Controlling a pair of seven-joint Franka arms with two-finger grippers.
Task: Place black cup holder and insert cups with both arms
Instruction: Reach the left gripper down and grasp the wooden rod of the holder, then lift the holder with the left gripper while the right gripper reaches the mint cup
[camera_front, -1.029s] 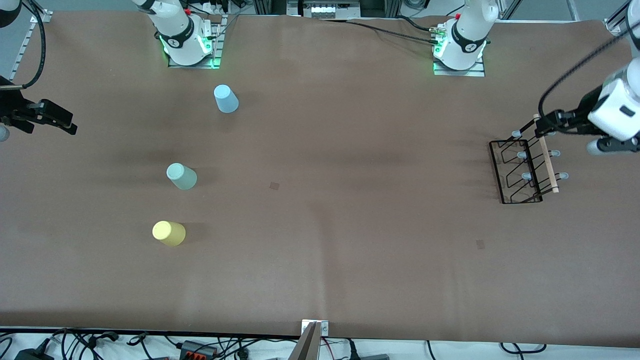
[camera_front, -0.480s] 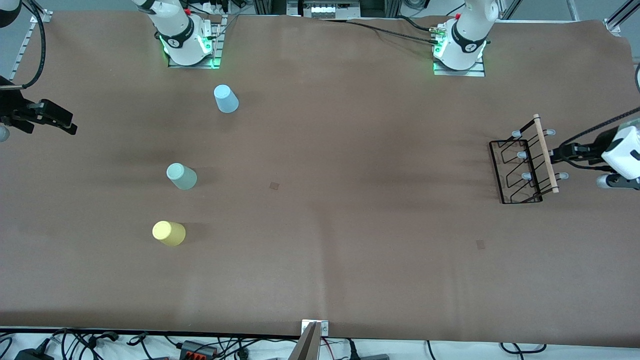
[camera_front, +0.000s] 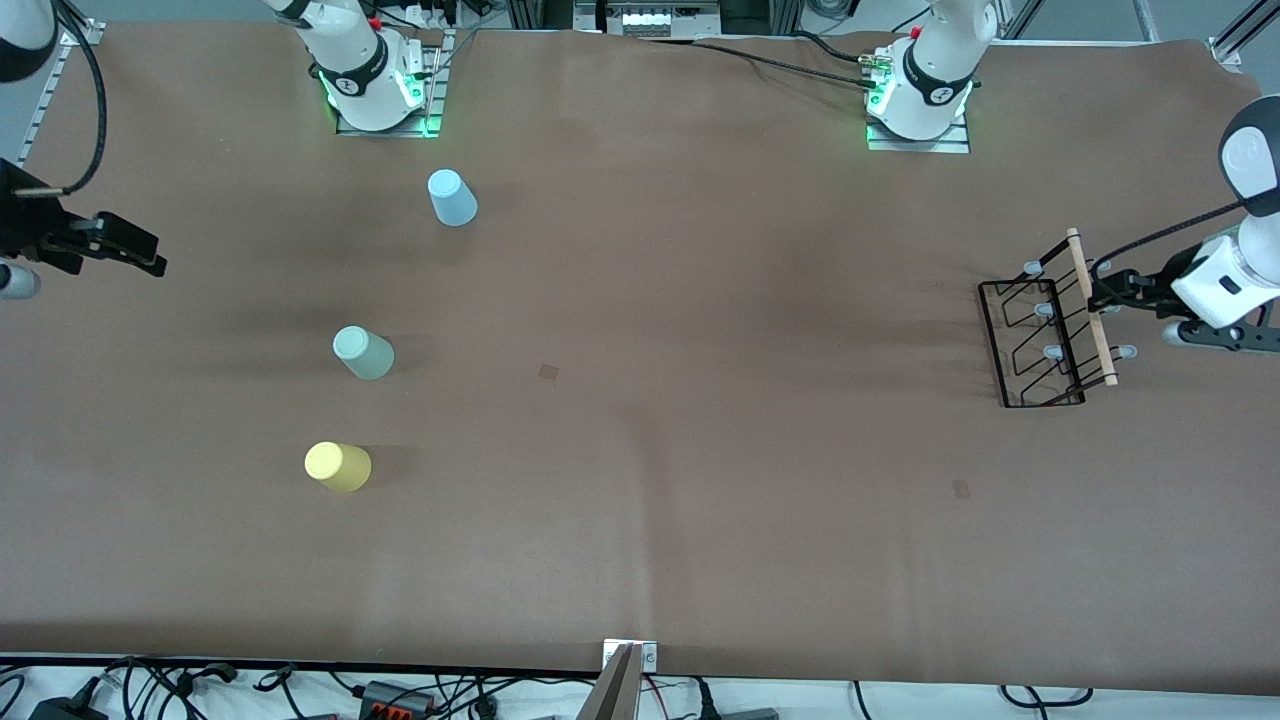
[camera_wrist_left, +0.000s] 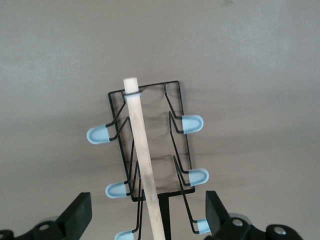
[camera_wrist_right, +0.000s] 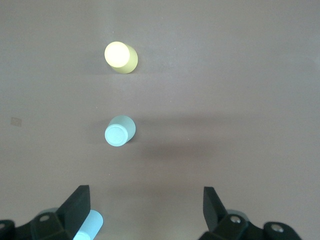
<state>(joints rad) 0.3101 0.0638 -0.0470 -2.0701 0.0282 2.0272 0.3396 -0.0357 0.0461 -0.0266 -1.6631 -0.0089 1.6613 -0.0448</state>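
Where left claw (camera_wrist_left: 145, 220) gapes, rack handle (camera_wrist_left: 142, 155)

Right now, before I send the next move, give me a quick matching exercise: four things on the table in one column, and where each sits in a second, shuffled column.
Things:
1. light blue cup
2. mint green cup
3. yellow cup
4. black cup holder

Places:
A. nearest the front camera of the three cups
B. at the left arm's end of the table, with the open left gripper at its wooden handle
C. closest to the right arm's base
D. between the other two cups

Pairs: 1-C, 2-D, 3-A, 4-B
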